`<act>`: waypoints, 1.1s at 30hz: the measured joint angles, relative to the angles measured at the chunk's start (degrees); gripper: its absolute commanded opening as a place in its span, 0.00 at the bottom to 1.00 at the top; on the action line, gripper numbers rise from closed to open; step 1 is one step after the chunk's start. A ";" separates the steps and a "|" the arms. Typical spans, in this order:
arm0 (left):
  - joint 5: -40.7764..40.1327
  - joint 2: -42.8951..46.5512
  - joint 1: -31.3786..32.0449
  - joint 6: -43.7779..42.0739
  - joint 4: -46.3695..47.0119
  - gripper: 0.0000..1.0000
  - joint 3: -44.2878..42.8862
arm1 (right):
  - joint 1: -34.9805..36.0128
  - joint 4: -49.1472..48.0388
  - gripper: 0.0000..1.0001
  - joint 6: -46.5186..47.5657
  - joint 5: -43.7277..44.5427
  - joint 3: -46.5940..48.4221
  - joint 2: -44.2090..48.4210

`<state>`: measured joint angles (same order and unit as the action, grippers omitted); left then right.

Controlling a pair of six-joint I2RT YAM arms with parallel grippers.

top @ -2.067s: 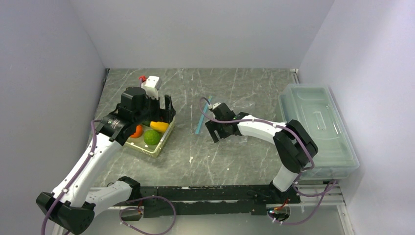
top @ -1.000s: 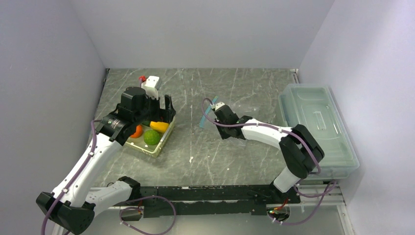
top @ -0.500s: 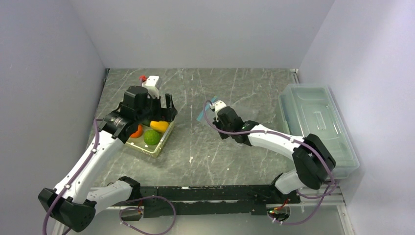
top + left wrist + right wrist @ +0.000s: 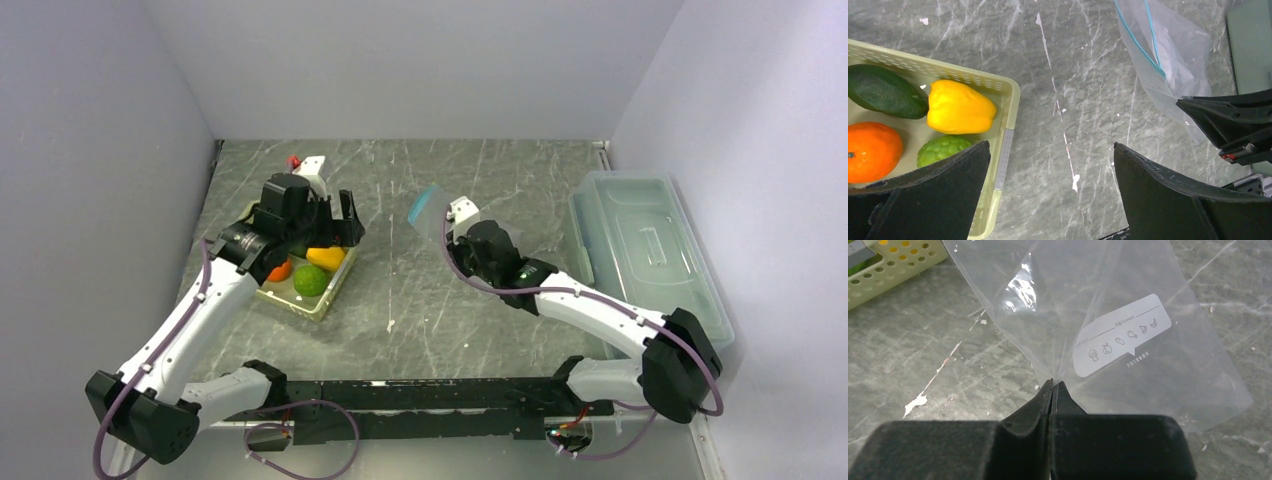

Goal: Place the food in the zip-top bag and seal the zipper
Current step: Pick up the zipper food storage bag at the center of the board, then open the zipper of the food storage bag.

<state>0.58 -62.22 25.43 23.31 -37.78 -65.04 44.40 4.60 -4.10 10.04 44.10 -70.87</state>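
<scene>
The right gripper (image 4: 1053,390) pinches the zip-top bag (image 4: 1108,305), whose length runs ahead of its fingertips to the zipper (image 4: 1138,37) at the far end, while the wide-spread left gripper (image 4: 1050,147) hangs nearer the food (image 4: 960,107) in the basket (image 4: 1010,115) beneath it.

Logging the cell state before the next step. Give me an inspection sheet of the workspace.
Surface: grey marbled table, white scuffs.
Job's things: food in the basket; zip-top bag clear, nothing seen inside; zipper state unclear.
Clutter: clear lidded box at right edge.
Grippers: left gripper open, empty, over the basket's edge; right gripper shut on zip-top bag.
Cables: purple cables along both arms.
Surroundings: plain pale walls.
</scene>
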 measured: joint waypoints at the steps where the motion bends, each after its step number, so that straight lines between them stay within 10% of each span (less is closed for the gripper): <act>1: 0.02 -0.22 -0.11 0.42 -0.22 0.99 -0.17 | 0.04 -0.52 0.00 0.17 -0.09 -0.33 0.42; 33: 13.84 -11.69 -4.28 16.70 6.45 0.90 0.07 | 3.52 -19.43 0.00 8.68 -11.89 -15.63 11.76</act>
<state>14.41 -73.91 21.15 40.01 -31.33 -64.97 47.92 -14.83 4.58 -1.85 28.47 -59.11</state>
